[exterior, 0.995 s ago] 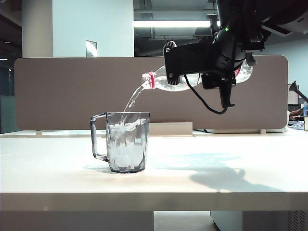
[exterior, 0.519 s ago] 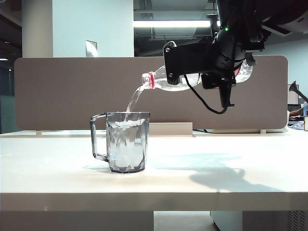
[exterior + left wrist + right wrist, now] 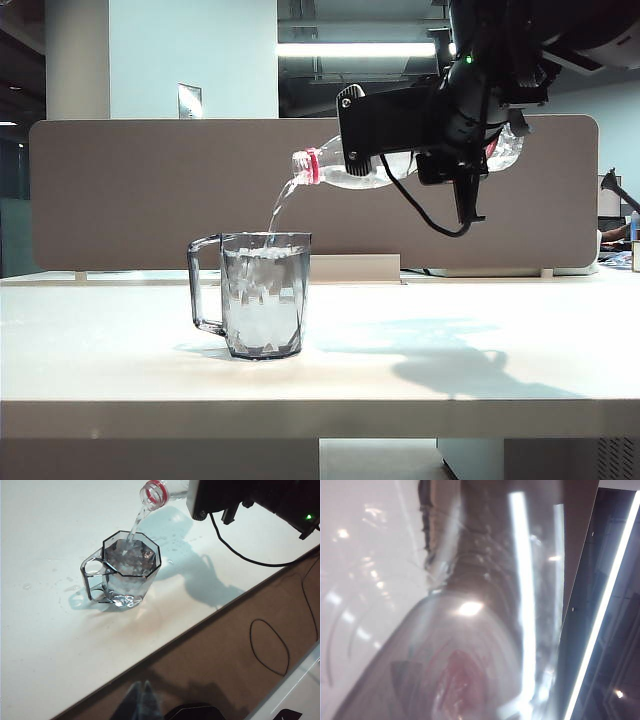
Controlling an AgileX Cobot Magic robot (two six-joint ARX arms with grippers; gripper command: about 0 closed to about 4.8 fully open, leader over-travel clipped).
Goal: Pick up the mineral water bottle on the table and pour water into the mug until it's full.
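The right tool (image 3: 440, 135), at the upper right of the exterior view, pinches the bottle (image 3: 345, 168), which lies nearly level with its open mouth tipped down to the left. Water (image 3: 278, 212) streams from the mouth into the mug (image 3: 262, 295), which stands on the desk (image 3: 480, 370) at centre left, handle to the left, filled almost to the rim. In the left wrist view, the left tool (image 3: 144, 706) shows blurred at the lower edge, off the desk; whether it is spread I cannot tell.
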